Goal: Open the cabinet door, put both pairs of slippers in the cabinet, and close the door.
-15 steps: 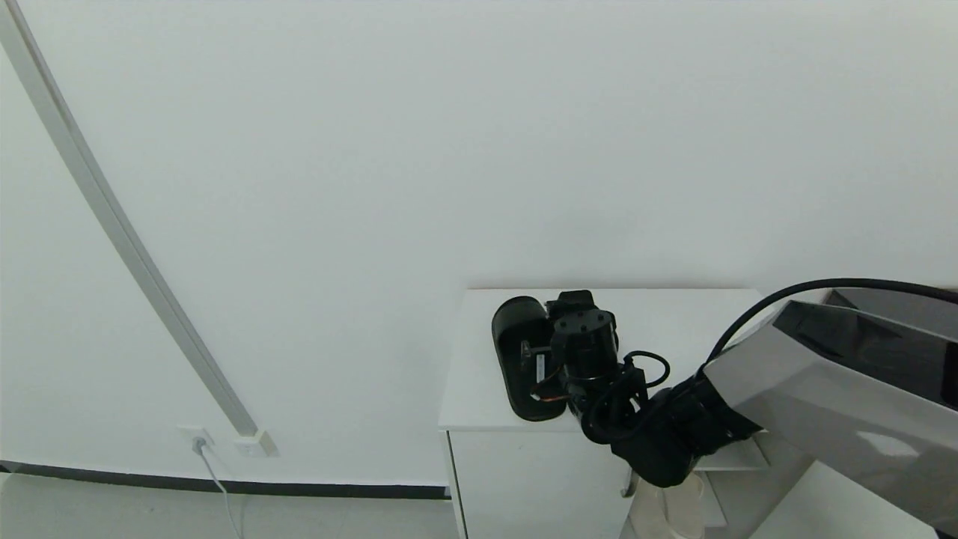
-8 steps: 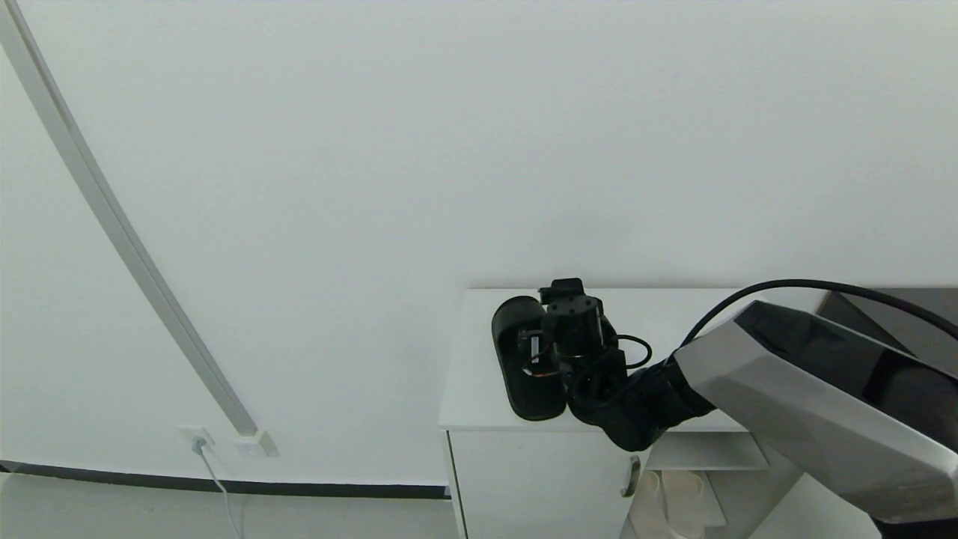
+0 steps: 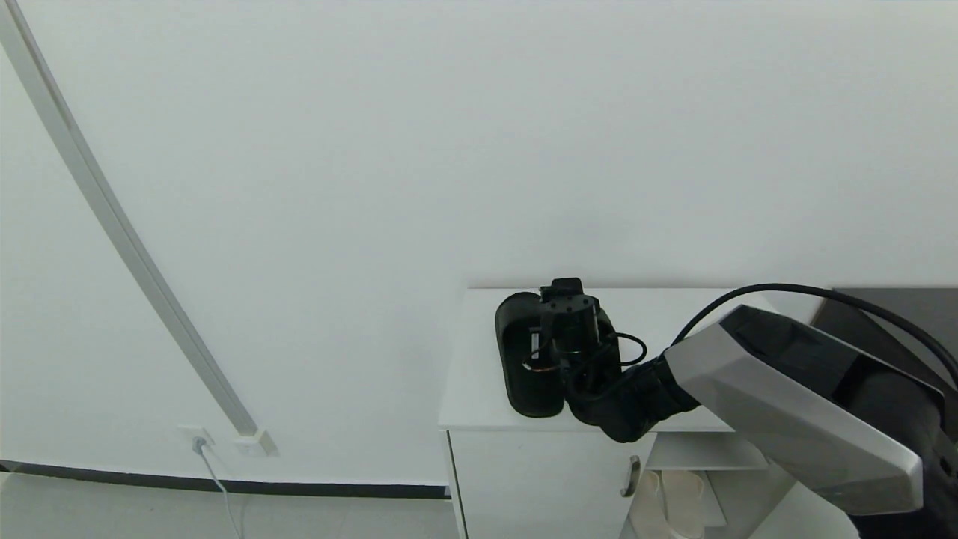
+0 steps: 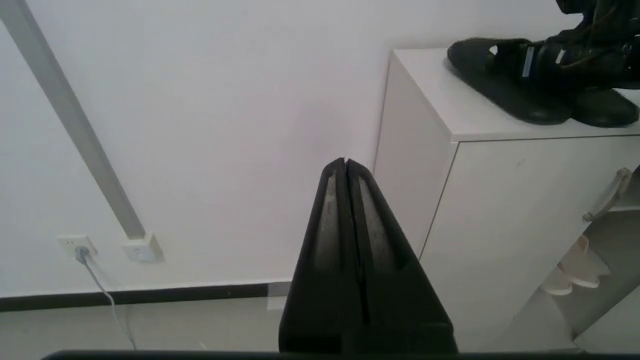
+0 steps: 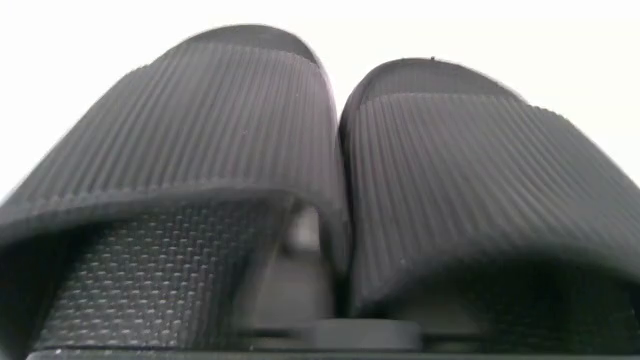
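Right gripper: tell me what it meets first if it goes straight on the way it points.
The black slippers on the cabinet top. Their two straps stand side by side right in front of the right gripper, very close; whether it already touches them is unclear.

Bare room (white cabinet (image 3: 533, 485), wall socket (image 3: 197, 439))

- You have the white cabinet top (image 3: 696, 322) carrying a pair of black slippers (image 3: 524, 374), side by side, touching, toward its left end.
- Inside, a shelf (image 3: 715, 515) bears pale slippers (image 3: 666, 498).
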### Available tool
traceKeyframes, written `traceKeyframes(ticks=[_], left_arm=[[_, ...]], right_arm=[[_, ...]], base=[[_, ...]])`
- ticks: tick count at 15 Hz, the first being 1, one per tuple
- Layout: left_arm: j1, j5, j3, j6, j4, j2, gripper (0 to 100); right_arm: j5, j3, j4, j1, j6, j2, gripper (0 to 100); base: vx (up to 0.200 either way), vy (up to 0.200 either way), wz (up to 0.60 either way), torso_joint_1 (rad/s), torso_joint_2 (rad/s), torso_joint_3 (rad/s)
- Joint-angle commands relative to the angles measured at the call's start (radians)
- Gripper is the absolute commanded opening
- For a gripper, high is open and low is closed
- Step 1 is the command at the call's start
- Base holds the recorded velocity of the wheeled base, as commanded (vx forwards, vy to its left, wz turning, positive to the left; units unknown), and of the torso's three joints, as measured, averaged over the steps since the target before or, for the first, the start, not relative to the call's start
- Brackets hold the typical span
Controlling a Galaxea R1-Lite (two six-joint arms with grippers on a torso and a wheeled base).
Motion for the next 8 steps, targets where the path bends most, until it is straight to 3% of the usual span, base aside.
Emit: traceKeyframes(ticks=[1,8], left_arm=[[0.0,0.0,0.0,0.0,0.001,0.0,0],[0.0,0.0,0.0,-0.001,0.001,0.0,0]], right_arm=[[0.0,0.031,0.0,0.006,0.0,-0.037,0],[0.069,0.223,-0.002,0.054,0.001,-0.246,0]], base=[[0.0,0.0,0.0,0.0,0.0,0.0],[0.0,0.0,0.0,0.0,0.0,0.0]])
